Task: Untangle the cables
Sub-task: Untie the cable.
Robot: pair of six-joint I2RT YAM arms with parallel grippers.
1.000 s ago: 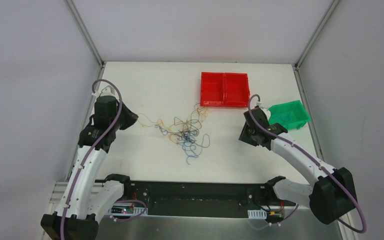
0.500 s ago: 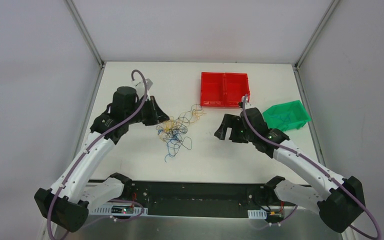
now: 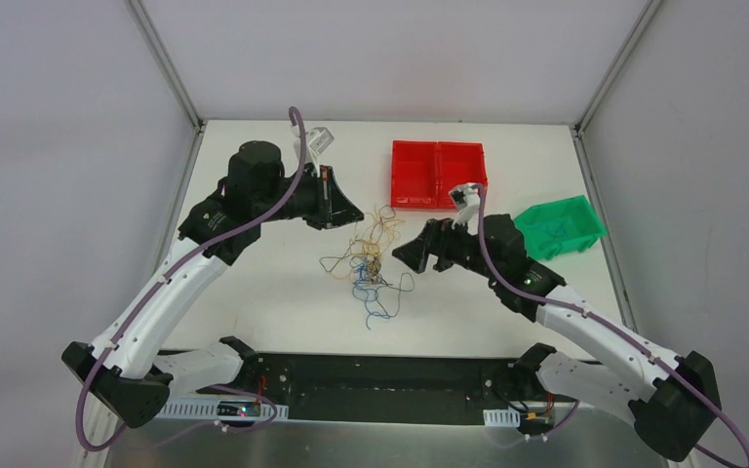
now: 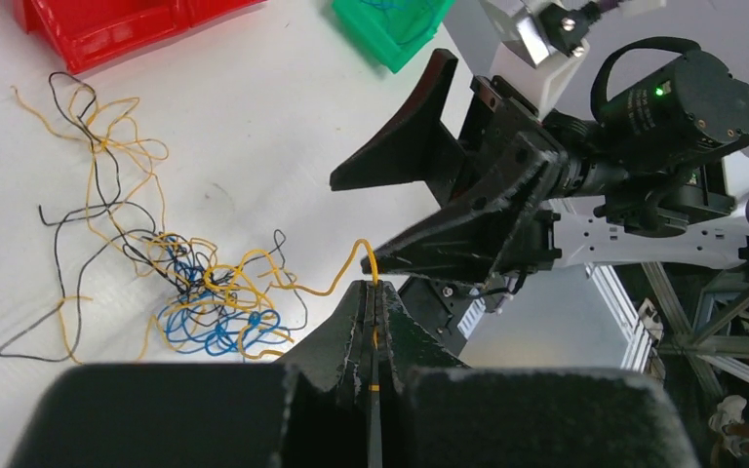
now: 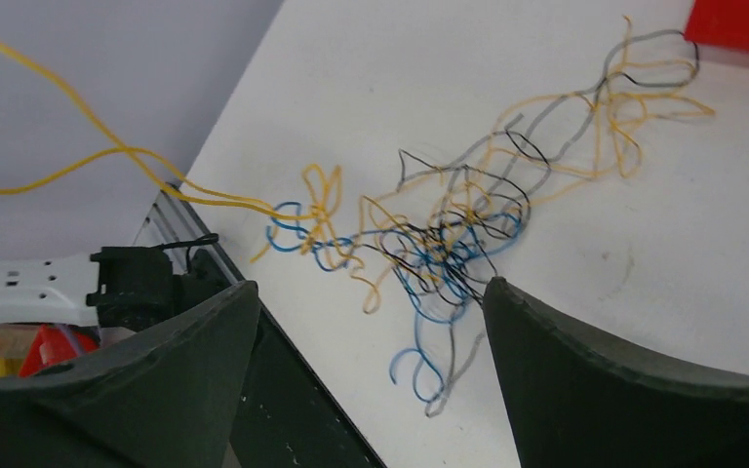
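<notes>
Presently, I am working on the separation step: drawing one strand out of the knot while the rest is lying on the table [image 3: 273,166]. My left gripper [image 4: 374,292] is pinching a yellow wire [image 4: 324,285] between fingers pressed fully together. The wire is rising off the surface and running back into the tangle.

The cables [image 3: 366,265] are sitting near the middle of the table, between my two grippers and on the near side of the red tray [image 3: 439,174]. Blue, yellow and black strands are knotting together at the core, and looser yellow and black loops are trailing toward the tray.

My right gripper [image 3: 405,258] is holding nothing. Its jaws are standing wide and pointing at the clump from the right, just beside it and well above the table.

As I judge it, the next move is calling for the right gripper to close on the raised yellow wire and take it over from the left gripper. The wires are very thin, so the pinch is needing careful placement.

My left arm is reaching forward and across toward the centre, wrist tipping down. My right arm is stretching forward and leftward, passing the green bin [image 3: 564,224].
</notes>
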